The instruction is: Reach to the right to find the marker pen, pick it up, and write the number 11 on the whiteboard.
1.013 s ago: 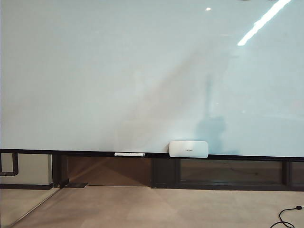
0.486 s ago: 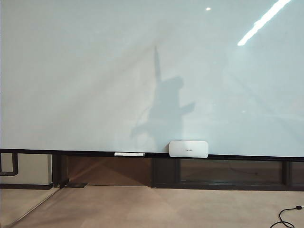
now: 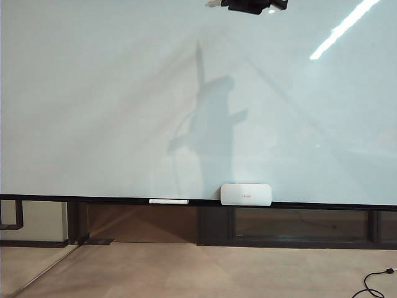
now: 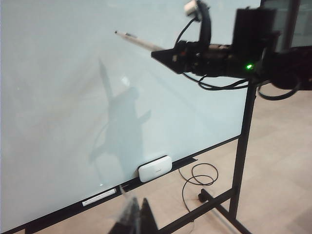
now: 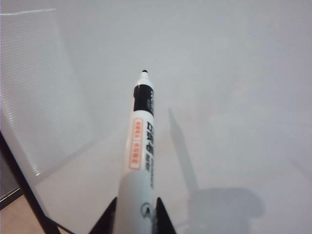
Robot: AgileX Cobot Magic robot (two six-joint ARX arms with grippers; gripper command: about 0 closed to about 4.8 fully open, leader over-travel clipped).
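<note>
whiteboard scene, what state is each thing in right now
whiteboard: blank, no strokes yet
marker pen: uncapped, tip pointing at the board, not touching it
right end effector: shut on the marker pen, raised before the board
left end effector: raised, away from the board, shut with nothing between its fingers
eraser box: resting on the ledge
white pen: lying flat on the ledge

Ceiling-light glare streaks the whiteboard [image 3: 93, 93]; soft arm shadow; frames sharp.
</note>
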